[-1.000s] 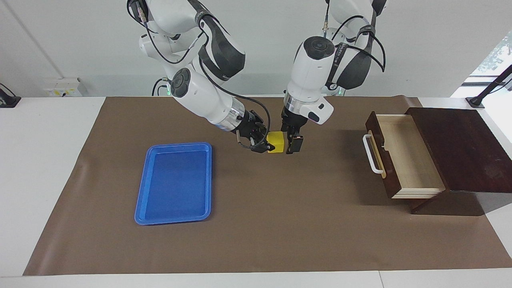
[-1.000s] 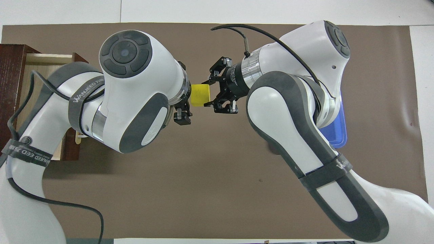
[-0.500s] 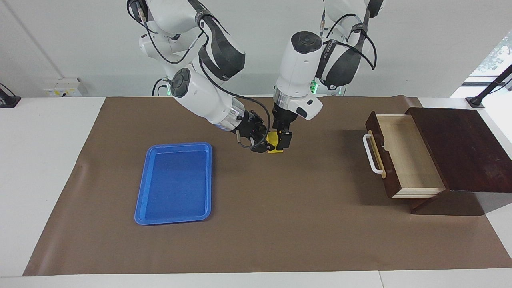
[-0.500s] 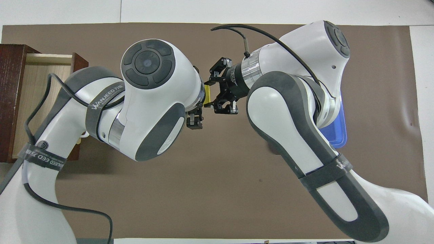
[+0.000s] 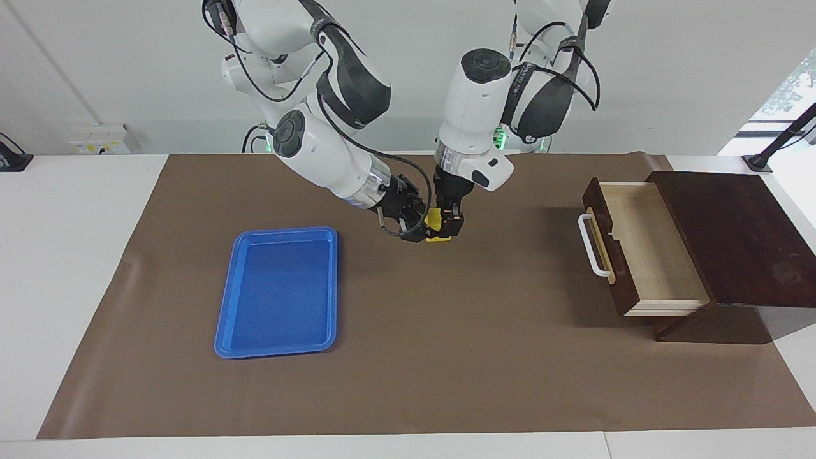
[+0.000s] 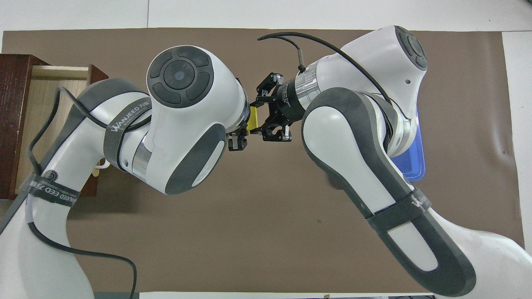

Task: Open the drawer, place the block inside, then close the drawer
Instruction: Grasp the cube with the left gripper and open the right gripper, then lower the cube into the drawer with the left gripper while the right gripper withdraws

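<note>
Mid-handover above the brown mat, between the blue plastic tray (image 5: 277,292) and the open dark wooden drawer (image 5: 644,252), both the right gripper (image 5: 417,229) and left gripper (image 5: 449,224) pinch the small yellow cube (image 5: 436,223); next, the right should probably release.

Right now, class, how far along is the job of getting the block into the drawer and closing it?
Done: the drawer stands open, its pale inside bare. In hand: the block is up over the mat, with both the right gripper and the left gripper shut on it, mid-handover. Left: carry it to the drawer, drop it in, push the drawer closed.
</note>
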